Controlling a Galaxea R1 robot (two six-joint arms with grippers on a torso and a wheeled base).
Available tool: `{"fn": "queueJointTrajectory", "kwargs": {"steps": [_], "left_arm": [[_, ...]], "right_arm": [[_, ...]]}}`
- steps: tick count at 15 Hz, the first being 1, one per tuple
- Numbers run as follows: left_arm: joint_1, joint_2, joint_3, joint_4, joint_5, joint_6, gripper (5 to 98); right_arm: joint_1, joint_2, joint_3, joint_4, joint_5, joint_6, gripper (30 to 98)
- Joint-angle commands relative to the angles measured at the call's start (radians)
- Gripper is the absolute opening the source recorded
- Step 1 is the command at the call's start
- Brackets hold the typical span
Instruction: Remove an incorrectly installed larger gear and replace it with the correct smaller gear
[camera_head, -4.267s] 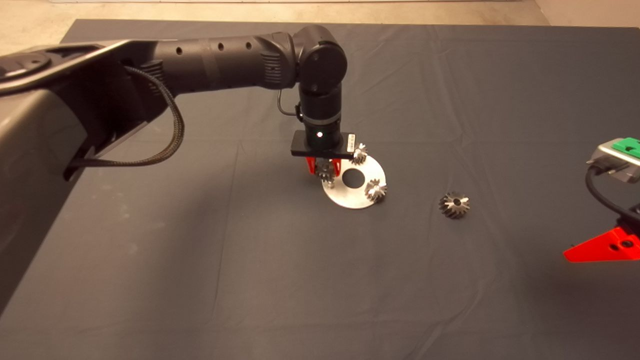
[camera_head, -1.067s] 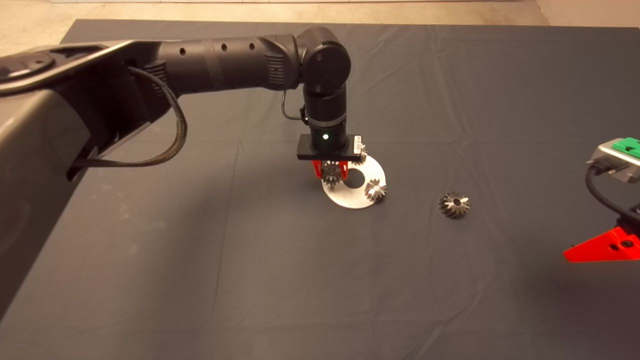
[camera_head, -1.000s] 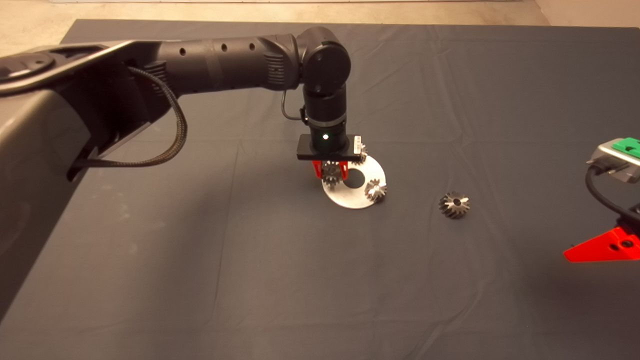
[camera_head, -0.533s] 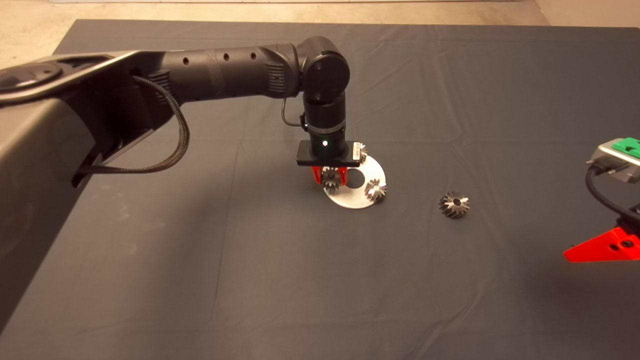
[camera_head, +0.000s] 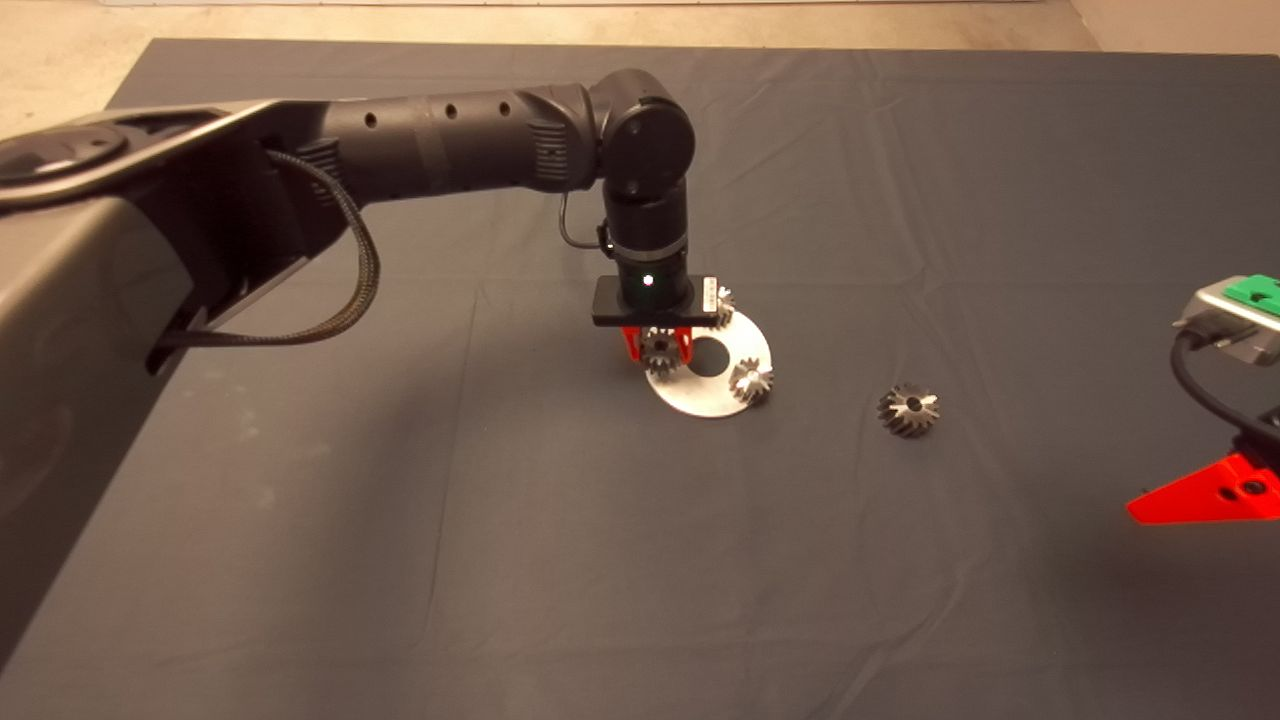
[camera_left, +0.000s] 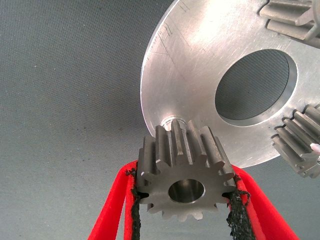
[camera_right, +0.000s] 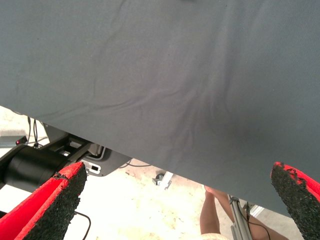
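The step in hand is judged to be seating the small gear (camera_left: 184, 177) on the peg (camera_left: 172, 121) of the plate (camera_left: 200, 60), since the big gear (camera_head: 908, 410) already lies alone on the mat (camera_head: 600, 560), well apart from the plate. To do this well, the bore should be brought squarely over the peg before any descent is made; in the left wrist view the peg's top shows just past the gear's far rim, so the bore seems not yet centred on it, and a small shift toward the plate is probably needed. The gear should be kept level, lowered slowly and let go only once it has slid down the peg, because a tilted bore could jam or tip the plate. The two gears already mounted (camera_head: 751, 381) (camera_head: 722, 298) should be left undisturbed. The small gear is clamped by the left gripper (camera_head: 659, 347) between its black pads (camera_left: 235, 212), one against each flank, its teeth standing clear beyond them. The right gripper (camera_right: 175, 202) is parked at the mat's right edge, spread wide and holding nothing.
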Motion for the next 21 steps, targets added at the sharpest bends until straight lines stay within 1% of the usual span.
{"fn": "queueJointTrajectory", "kwargs": {"steps": [1, 3, 4, 6, 8, 15, 18, 21], "left_arm": [[-0.024, 0.001, 0.007, 0.037, 0.018, 0.004, 33.5], [-0.025, 0.001, 0.019, 0.036, 0.021, 0.002, 33.6], [-0.027, 0.001, 0.034, 0.036, 0.030, -0.002, 33.6], [-0.030, 0.001, 0.071, 0.034, 0.035, -0.029, 33.6], [-0.028, 0.001, 0.079, 0.034, 0.036, -0.045, 33.5], [-0.024, 0.001, 0.062, 0.042, 0.036, -0.038, 33.5], [-0.024, 0.001, 0.062, 0.080, 0.035, -0.035, 33.5], [-0.024, 0.001, 0.062, 0.082, 0.035, -0.035, 33.5]], "right_arm": [[0.017, 0.003, 0.004, 0.035, 0.002, 0.007, 97.7], [0.017, 0.003, 0.004, 0.035, 0.000, 0.007, 97.7], [0.017, 0.002, 0.004, 0.035, 0.000, 0.007, 97.7], [0.017, 0.002, 0.004, 0.035, 0.001, 0.007, 97.7], [0.017, 0.002, 0.004, 0.035, 0.001, 0.007, 97.7], [0.017, 0.002, 0.004, 0.036, 0.002, 0.007, 97.7], [0.017, 0.000, 0.004, 0.036, 0.002, 0.007, 97.7], [0.017, -0.001, 0.004, 0.036, 0.002, 0.007, 97.7]]}}
